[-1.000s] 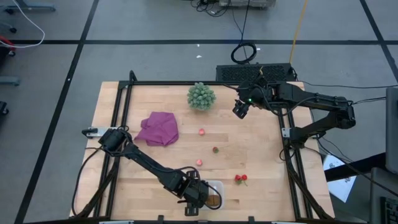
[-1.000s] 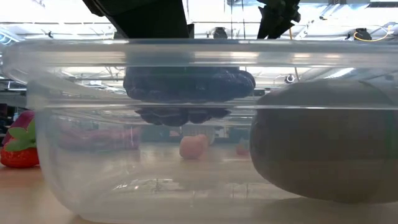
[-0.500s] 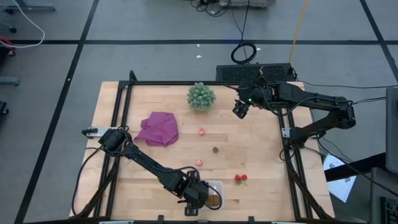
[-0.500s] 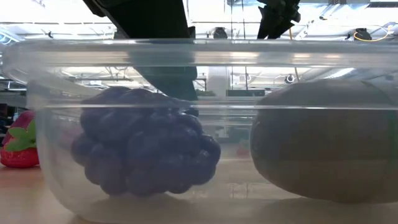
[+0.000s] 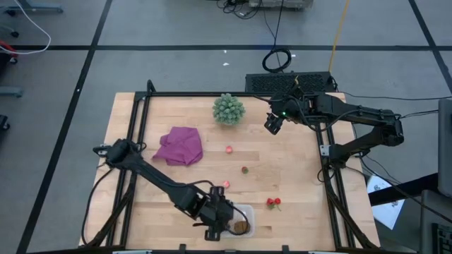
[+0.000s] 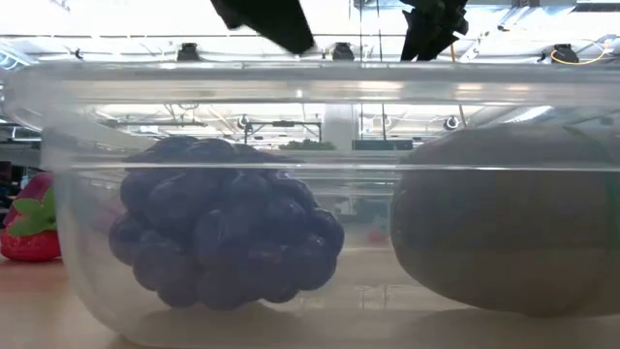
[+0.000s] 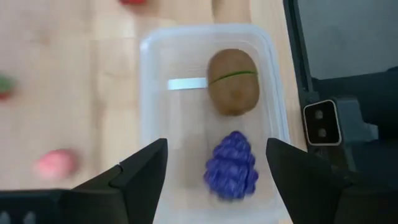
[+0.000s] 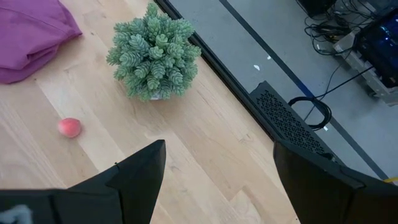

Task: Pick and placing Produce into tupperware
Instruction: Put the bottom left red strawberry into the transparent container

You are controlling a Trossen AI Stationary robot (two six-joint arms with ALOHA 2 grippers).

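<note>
The clear tub [image 5: 250, 214] sits at the table's near edge. In it lie the brown kiwi [image 7: 233, 81] and the dark purple grape cluster [image 7: 232, 165], both resting on the tub floor [image 6: 225, 233]. My left gripper [image 7: 214, 180] hovers open above the tub, over the grape end, touching nothing. Several red and pink berries lie loose on the wood: a pink one [image 5: 229, 149], a dark red one [image 5: 244, 169], a pink one [image 5: 225, 184] and a red pair [image 5: 273, 203]. My right gripper [image 5: 272, 125] waits open near the far right corner.
A pale green bushy ball [image 5: 229, 109] stands near the far edge and a magenta cloth [image 5: 180, 146] lies left of centre. A black metal frame [image 5: 332, 183] borders the table. A red strawberry [image 6: 29, 233] lies just beside the tub. Bare wood lies between the berries.
The grape cluster has dropped from rim height below my left gripper down onto the tub floor, beside the kiwi. My left gripper has since risen away from the tub and its arm has shifted a little toward the table's left.
</note>
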